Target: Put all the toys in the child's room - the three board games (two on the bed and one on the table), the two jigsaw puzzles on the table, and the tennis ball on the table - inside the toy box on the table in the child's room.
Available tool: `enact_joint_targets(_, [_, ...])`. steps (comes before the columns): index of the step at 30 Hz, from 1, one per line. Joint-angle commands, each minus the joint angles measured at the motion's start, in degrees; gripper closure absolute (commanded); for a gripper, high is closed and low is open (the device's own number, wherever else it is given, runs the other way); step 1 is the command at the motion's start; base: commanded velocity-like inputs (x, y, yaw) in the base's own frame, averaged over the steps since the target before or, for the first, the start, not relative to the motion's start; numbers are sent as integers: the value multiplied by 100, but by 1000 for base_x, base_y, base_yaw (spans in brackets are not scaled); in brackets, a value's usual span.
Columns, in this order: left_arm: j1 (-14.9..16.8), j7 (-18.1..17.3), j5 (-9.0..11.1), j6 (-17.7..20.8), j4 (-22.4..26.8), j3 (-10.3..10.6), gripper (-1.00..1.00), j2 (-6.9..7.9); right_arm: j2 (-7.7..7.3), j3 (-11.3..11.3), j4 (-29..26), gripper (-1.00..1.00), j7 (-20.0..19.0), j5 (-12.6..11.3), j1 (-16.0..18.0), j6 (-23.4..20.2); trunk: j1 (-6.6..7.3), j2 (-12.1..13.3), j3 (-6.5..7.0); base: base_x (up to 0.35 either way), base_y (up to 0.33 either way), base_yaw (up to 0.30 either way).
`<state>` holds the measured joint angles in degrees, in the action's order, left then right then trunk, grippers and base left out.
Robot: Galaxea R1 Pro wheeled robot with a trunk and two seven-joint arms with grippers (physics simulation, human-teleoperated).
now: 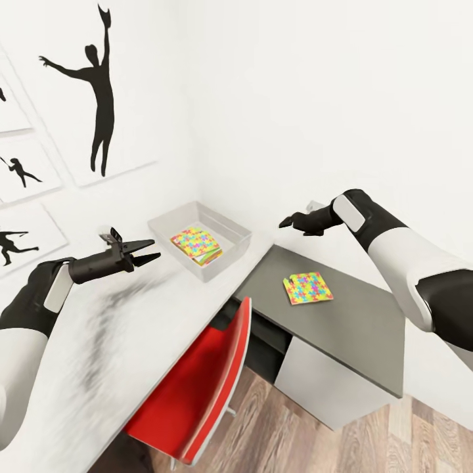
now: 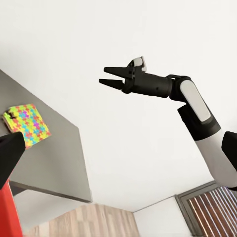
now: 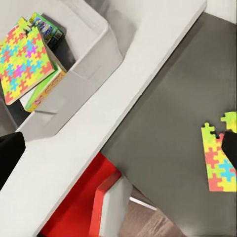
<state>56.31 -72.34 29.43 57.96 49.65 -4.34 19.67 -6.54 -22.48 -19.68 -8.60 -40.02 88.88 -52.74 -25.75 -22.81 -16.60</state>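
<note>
One toy box [image 1: 231,231] seen on the table [image 1: 131,328], one jigsaw puzzle [image 1: 195,242] laid atop game boxes [image 3: 48,31] inside it, print unreadable, second puzzle [image 1: 308,288] on the cabinet top [image 1: 341,315] beside the box, left gripper [image 1: 148,253] and right gripper [image 2: 109,76] both spread apart, empty, raised near the box.

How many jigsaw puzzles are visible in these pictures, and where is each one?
2. One jigsaw puzzle lies inside the toy box, on top of a board game. The other puzzle lies flat on the dark grey cabinet top. More could be hidden beneath the stack.

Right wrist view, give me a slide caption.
One jigsaw puzzle in the toy box, another on the dark cabinet top.
</note>
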Motion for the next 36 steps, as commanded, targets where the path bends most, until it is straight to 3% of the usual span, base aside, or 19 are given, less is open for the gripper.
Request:
enact_joint_targets(1, [4,-9,10,40,0,1,-100,2,-1,-26,-1,-100,-59,57,7,-9,-4,-11,-3,0,61,-204])
enact_joint_targets(36, [-14,11,10,-101,0,12,-100,-7,4,-37,41,-100,-54,89,7,224,-4,-11,264,-15,20,-205])
